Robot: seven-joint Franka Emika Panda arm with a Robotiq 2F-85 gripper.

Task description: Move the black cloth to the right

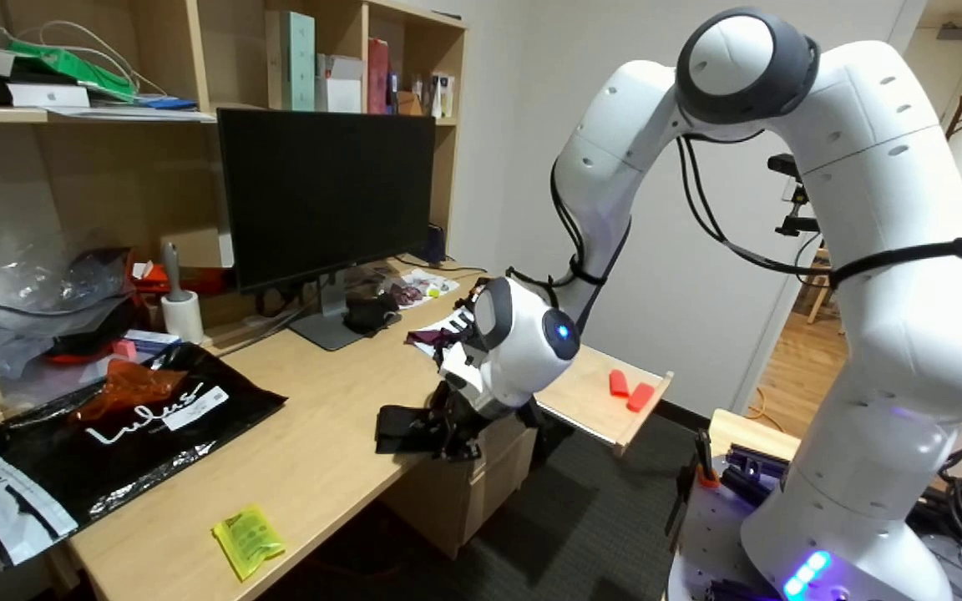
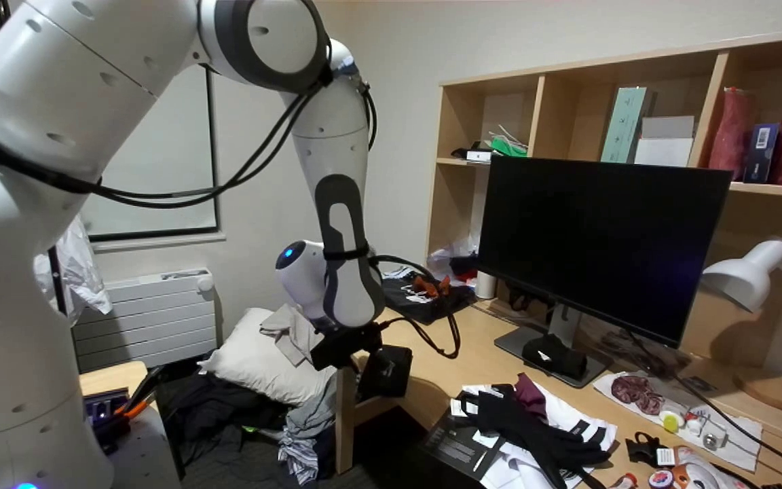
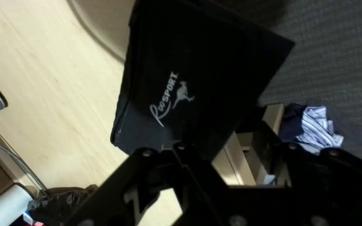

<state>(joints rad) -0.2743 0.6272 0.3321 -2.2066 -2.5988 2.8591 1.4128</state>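
One white Franka Panda arm (image 1: 882,192), bent into a tall arch in both exterior views: elbow uppermost, forearm slanting down, wrist low at the near edge of the wooden desk (image 1: 331,417). Blue light (image 1: 563,331) glowing at the wrist joint, more of the same at the base. Beneath the wrist, a black Robotiq gripper (image 3: 245,121); fingers held apart by an edge of the black RooSport cloth (image 3: 200,75), as far as the dark wrist view allows telling. Cloth stretched out flat from the fingertips, printed with pale lettering and a kangaroo, seen partly against the desktop and partly past its edge, against the grey carpet (image 3: 325,59).

On the desk, a glossy black mailer bag (image 1: 239,401) with white script, crumpled orange film (image 1: 134,388) lying on top. Well apart from the gripper, a yellow-green packet (image 1: 249,541) near the desk's edge. Toward the back, a dark-screened monitor (image 1: 326,192) on its stand and a lint roller (image 1: 184,317) upright near the bag. Farther along, a white desk lamp (image 2: 747,278) on a round wooden base. Behind, a wooden shelving unit (image 2: 574,122) holding boxes (image 2: 625,125). Two red pieces (image 1: 640,396) on a wooden tray (image 1: 581,386) beside the desk. Against the wall (image 2: 248,272), a white radiator (image 2: 146,316); near it, a white pillow (image 2: 262,367) above heaped clothes (image 2: 221,414).
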